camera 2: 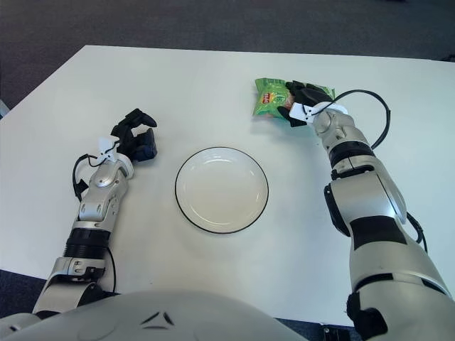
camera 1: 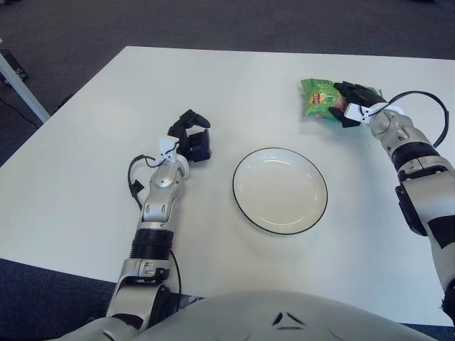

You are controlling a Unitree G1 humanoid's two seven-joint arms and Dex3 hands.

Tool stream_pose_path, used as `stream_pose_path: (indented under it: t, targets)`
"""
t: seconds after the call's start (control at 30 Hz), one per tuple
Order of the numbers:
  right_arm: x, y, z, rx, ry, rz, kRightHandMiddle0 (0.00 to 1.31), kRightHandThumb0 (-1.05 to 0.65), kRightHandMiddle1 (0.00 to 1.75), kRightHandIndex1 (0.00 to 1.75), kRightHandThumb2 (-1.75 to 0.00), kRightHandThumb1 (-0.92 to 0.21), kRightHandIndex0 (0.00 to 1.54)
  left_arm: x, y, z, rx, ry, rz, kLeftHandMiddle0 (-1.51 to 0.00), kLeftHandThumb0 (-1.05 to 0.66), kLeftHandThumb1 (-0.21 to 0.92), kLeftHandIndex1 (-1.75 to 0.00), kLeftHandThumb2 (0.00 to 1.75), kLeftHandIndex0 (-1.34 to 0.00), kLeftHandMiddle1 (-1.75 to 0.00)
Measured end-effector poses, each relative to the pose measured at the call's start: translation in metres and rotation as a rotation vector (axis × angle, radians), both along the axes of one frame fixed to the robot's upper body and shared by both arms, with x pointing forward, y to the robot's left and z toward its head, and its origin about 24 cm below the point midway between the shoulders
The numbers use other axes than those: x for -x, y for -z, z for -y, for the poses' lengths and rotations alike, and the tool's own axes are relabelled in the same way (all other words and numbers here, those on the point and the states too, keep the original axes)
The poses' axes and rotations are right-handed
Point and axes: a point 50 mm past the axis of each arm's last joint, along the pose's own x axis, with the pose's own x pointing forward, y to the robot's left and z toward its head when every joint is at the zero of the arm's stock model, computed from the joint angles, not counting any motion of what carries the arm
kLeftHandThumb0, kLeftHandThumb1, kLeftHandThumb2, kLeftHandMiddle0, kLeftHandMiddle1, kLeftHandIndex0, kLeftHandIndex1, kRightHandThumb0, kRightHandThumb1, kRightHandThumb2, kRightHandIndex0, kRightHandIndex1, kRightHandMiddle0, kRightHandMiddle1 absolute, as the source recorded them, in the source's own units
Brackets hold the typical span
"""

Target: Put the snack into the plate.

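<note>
A green snack bag lies on the white table at the far right, beyond the plate. My right hand is on the bag's right end with its black fingers curled over it. A white plate with a thin dark rim sits empty at the table's middle. It also shows in the right eye view, as does the bag. My left hand shows to the left of the plate, fingers curled, holding nothing.
The white table has its near edge at the bottom and its left edge slanting away. Dark carpet surrounds it. A black cable loops off my right wrist.
</note>
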Motion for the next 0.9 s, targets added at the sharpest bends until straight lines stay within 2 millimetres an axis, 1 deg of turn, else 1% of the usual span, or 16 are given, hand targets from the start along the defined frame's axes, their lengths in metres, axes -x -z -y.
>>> stream_pose_path:
  t: [0.03, 0.1, 0.13, 0.17, 0.2, 0.23, 0.27, 0.3, 0.33, 0.37, 0.4, 0.53, 0.6, 0.77, 0.9]
  targets:
    - [0.001, 0.001, 0.001, 0.002, 0.000, 0.009, 0.00, -0.71, 0.97, 0.49, -0.76, -0.84, 0.04, 0.000, 0.000, 0.000, 0.000, -0.002, 0.000, -1.22, -0.48, 0.32, -1.75, 1.31, -0.61, -1.75]
    - [0.002, 0.002, 0.002, 0.008, 0.002, 0.034, 0.00, -0.62, 1.14, 0.72, -0.81, -0.76, 0.03, 0.000, 0.000, 0.000, 0.000, -0.004, 0.004, -1.22, -0.48, 0.32, -1.75, 1.31, -0.61, -1.75]
    - [0.003, 0.003, 0.002, 0.011, 0.004, 0.049, 0.09, -0.52, 1.36, 0.98, -0.73, -0.80, 0.02, 0.000, 0.000, 0.000, 0.000, -0.006, 0.007, -1.22, -0.48, 0.32, -1.75, 1.31, -0.62, -1.75]
    - [0.003, 0.003, 0.002, 0.019, 0.005, 0.067, 0.14, -0.46, 1.49, 1.15, -0.65, -0.84, 0.01, 0.000, 0.000, 0.000, 0.000, -0.007, 0.010, -1.22, -0.48, 0.32, -1.75, 1.32, -0.62, -1.75]
    - [0.004, 0.003, 0.003, 0.027, 0.006, 0.084, 0.14, -0.46, 1.49, 1.15, -0.65, -0.84, 0.01, 0.000, -0.001, 0.000, 0.001, -0.008, 0.012, -1.22, -0.48, 0.32, -1.75, 1.32, -0.62, -1.75]
    - [0.004, 0.003, 0.003, 0.036, 0.005, 0.103, 0.21, -0.29, 1.58, 1.36, -0.75, -0.77, 0.06, 0.000, -0.001, 0.000, 0.001, -0.008, 0.014, -1.23, -0.48, 0.31, -1.75, 1.32, -0.62, -1.75]
    - [0.005, 0.003, 0.004, 0.051, 0.002, 0.125, 0.28, -0.19, 1.64, 1.50, -0.83, -0.71, 0.11, -0.001, -0.001, 0.000, 0.001, -0.008, 0.016, -1.23, -0.48, 0.31, -1.75, 1.32, -0.62, -1.75]
    - [0.006, 0.004, 0.005, 0.065, -0.002, 0.143, 0.34, -0.12, 1.68, 1.58, -0.94, -0.63, 0.17, -0.001, -0.001, 0.000, 0.001, -0.008, 0.018, -1.23, -0.48, 0.31, -1.75, 1.32, -0.62, -1.75]
    - [0.007, 0.004, 0.006, 0.073, -0.005, 0.164, 0.37, -0.10, 1.69, 1.61, -0.98, -0.60, 0.20, -0.001, -0.001, 0.000, 0.001, -0.008, 0.020, -1.23, -0.48, 0.31, -1.75, 1.32, -0.62, -1.75]
    - [0.008, 0.004, 0.007, 0.077, -0.006, 0.179, 0.44, -0.06, 1.71, 1.62, -1.07, -0.52, 0.28, -0.001, -0.001, 0.000, 0.001, -0.008, 0.020, -1.23, -0.48, 0.31, -1.75, 1.32, -0.62, -1.75]
    - [0.010, 0.004, 0.008, 0.079, -0.010, 0.203, 0.51, -0.04, 1.72, 1.60, -1.17, -0.42, 0.38, -0.001, -0.001, 0.001, 0.002, -0.007, 0.020, -1.23, -0.48, 0.31, -1.75, 1.32, -0.62, -1.75]
    - [0.018, 0.004, 0.013, 0.079, -0.034, 0.273, 0.66, 0.00, 1.74, 1.50, -1.38, -0.20, 0.63, -0.002, 0.000, 0.001, 0.003, -0.006, 0.020, -1.23, -0.48, 0.31, -1.75, 1.32, -0.62, -1.75]
    - [0.021, 0.003, 0.014, 0.072, -0.043, 0.304, 0.69, 0.00, 1.74, 1.46, -1.42, -0.15, 0.71, -0.002, 0.000, 0.001, 0.003, -0.006, 0.022, -1.23, -0.48, 0.31, -1.75, 1.32, -0.62, -1.75]
    - [0.026, 0.001, 0.016, 0.048, -0.040, 0.382, 0.71, 0.00, 1.75, 1.37, -1.49, -0.06, 0.85, -0.002, 0.001, 0.001, 0.003, -0.006, 0.023, -1.22, -0.48, 0.31, -1.75, 1.32, -0.62, -1.75]
    - [0.030, 0.000, 0.016, 0.017, -0.040, 0.439, 0.68, 0.00, 1.75, 1.43, -1.53, -0.04, 0.88, -0.002, 0.001, 0.002, 0.003, -0.006, 0.024, -1.22, -0.48, 0.31, -1.75, 1.32, -0.62, -1.75]
